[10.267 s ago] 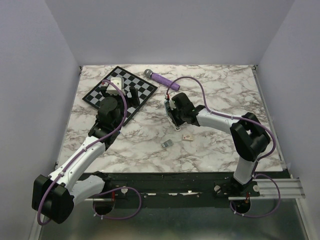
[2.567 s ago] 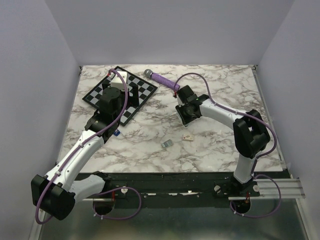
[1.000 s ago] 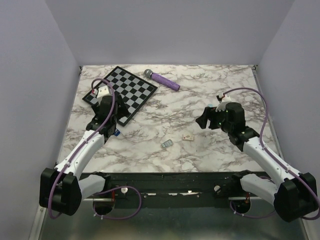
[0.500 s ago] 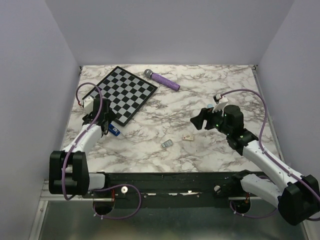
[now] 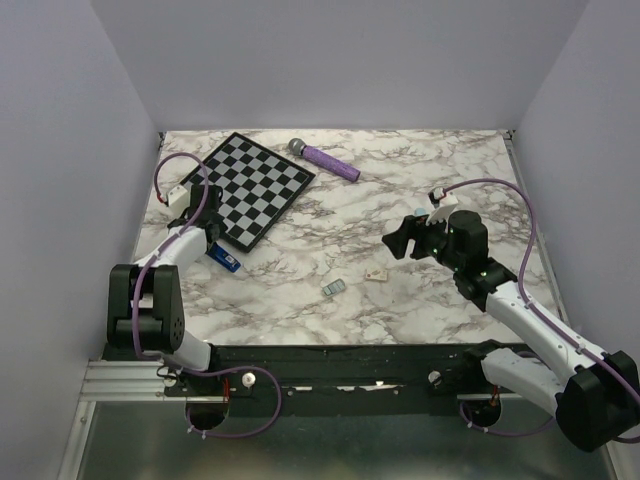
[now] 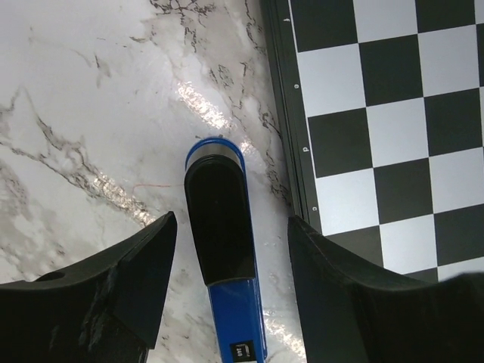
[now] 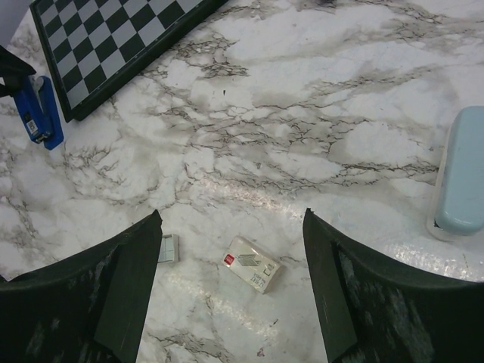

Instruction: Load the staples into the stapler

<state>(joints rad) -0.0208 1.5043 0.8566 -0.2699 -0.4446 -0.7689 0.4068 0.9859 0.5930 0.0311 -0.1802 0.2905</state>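
Note:
The dark blue mini stapler [image 5: 225, 262] lies flat on the marble next to the chessboard's near-left edge. In the left wrist view it [image 6: 227, 265] lies between my left fingers, black top toward the far end. My left gripper [image 5: 208, 243] is open and straddles it [image 6: 231, 219], without touching. A small grey strip of staples [image 5: 334, 287] and a white staple box [image 5: 377, 272] lie at the centre front. My right gripper [image 5: 400, 241] is open, empty and above them. In the right wrist view [image 7: 231, 215], box [image 7: 253, 264] and strip [image 7: 168, 248] show below.
An open chessboard [image 5: 245, 185] lies at the back left; its edge [image 6: 291, 113] runs close beside the stapler. A purple microphone [image 5: 325, 158] lies at the back centre. A pale light-blue flat bar [image 7: 461, 170] lies at the right edge of the right wrist view.
My left arm has pulled back to the left, and its open gripper now sits over the stapler. My right arm left the table's middle earlier and has barely moved in the last second.

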